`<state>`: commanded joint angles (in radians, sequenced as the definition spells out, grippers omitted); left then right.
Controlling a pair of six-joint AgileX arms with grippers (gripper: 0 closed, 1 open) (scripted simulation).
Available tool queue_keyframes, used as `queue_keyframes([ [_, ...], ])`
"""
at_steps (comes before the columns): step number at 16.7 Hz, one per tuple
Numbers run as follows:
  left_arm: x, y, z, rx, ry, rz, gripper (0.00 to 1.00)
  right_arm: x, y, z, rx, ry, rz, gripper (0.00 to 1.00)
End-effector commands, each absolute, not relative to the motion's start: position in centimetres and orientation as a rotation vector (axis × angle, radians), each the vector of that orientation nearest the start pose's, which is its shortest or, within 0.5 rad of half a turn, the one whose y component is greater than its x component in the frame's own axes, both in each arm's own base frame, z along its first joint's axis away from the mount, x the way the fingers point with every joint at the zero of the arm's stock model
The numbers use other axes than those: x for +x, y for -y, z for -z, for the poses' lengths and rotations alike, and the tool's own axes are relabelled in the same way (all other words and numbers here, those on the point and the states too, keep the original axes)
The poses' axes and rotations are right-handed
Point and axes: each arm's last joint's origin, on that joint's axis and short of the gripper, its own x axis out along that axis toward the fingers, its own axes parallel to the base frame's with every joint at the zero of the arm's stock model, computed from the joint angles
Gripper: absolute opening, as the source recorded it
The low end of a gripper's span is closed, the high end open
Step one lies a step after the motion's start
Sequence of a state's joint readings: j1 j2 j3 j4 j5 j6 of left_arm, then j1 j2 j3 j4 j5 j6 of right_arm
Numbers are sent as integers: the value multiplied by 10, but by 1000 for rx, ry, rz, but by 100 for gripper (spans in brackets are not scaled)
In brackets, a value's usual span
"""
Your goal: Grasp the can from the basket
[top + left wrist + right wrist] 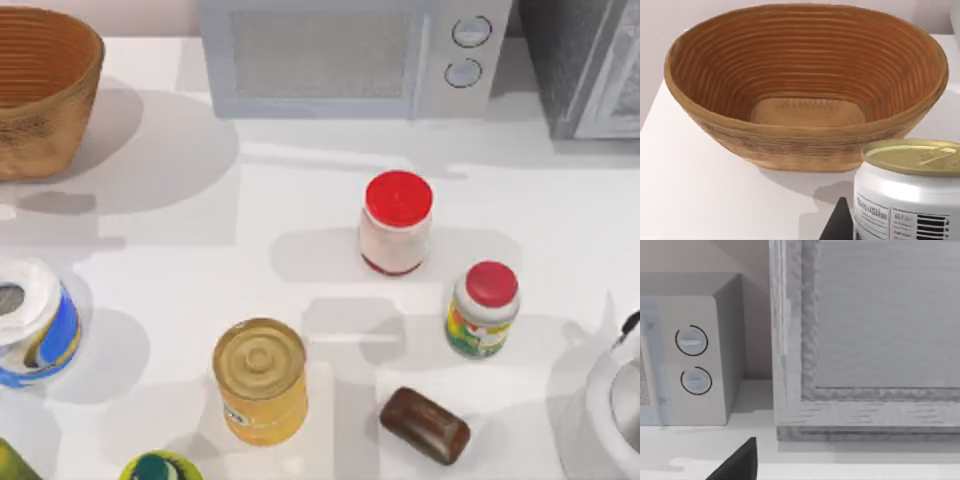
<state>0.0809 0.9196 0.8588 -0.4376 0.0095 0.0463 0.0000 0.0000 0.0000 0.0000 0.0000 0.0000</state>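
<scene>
Presently pinching the can (910, 190) in the left gripper (890, 225), one dark finger (840, 225) pressing against its pale side. Holding it upright outside the basket (805, 145), just beside the woven outer wall, gold top facing up. Idling with the right gripper (740, 462) near the microwave (690, 355) and a grey cabinet (865, 340).
</scene>
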Motion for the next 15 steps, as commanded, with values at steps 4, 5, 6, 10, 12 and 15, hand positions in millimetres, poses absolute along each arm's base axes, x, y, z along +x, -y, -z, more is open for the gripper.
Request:
queue_keyframes([
  [4, 139, -8, -250, 21, -331, -46, 0, 106, 1, -160, 0, 0, 0, 100],
  [5, 129, -6, -235, 19, -281, -48, 0, 106, 1, -160, 0, 0, 0, 100],
  [6, 121, -6, -222, 16, -233, -51, 0, 106, 1, -160, 0, 0, 0, 100],
  [10, 107, -2, -179, 4, -67, -37, 0, 106, 1, -160, 0, 0, 0, 100],
  [12, 106, 0, -166, 1, -21, -14, 0, 106, 1, -160, 0, 0, 0, 100],
  [15, 106, 1, -160, 0, 0, 0, 0, 106, 1, -160, 0, 0, 0, 100],
])
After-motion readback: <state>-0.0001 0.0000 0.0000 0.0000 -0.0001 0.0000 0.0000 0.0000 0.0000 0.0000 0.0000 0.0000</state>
